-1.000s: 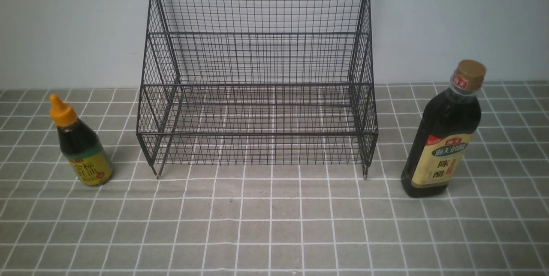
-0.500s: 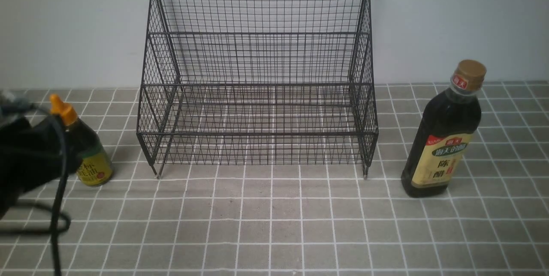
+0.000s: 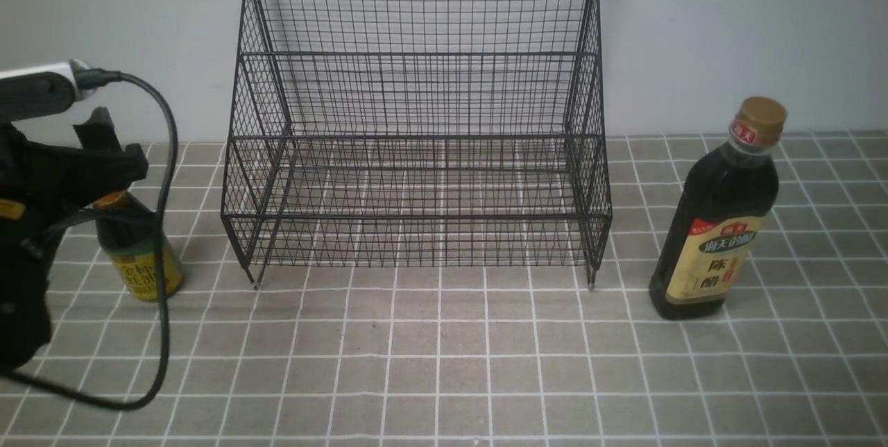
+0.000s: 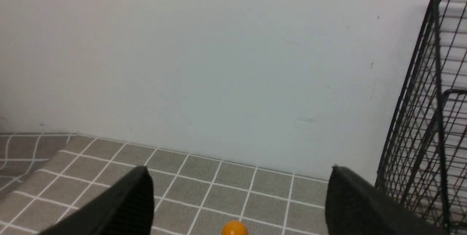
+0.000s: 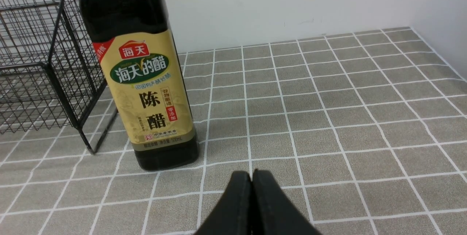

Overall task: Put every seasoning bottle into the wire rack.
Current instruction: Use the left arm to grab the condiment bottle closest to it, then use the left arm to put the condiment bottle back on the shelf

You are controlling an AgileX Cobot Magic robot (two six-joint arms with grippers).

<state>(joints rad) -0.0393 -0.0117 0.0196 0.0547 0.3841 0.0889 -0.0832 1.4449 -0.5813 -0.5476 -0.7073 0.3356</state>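
The short bottle [image 3: 142, 263], with a yellow-green label, stands left of the wire rack [image 3: 416, 135]. My left gripper [image 3: 119, 150] is open just above it and hides most of its orange cap. In the left wrist view the cap's tip [image 4: 234, 228] shows between the wide-apart fingers of the left gripper [image 4: 239, 171], with the rack's side [image 4: 430, 118] nearby. The tall bottle [image 3: 718, 218], with a brown cap and beige label, stands right of the rack. My right gripper [image 5: 251, 173] is shut and empty, low over the table, a little short of the tall bottle [image 5: 142, 81].
The rack stands against a pale wall [image 3: 728, 30] on a grey tiled tablecloth [image 3: 444, 364]. The left arm's black cable [image 3: 163, 239] loops down in front of the short bottle. The rack's corner leg [image 5: 87, 143] stands next to the tall bottle.
My left arm has come in from the left edge and moved forward. It now covers the short bottle's orange cap. Both bottles and the rack have not moved.
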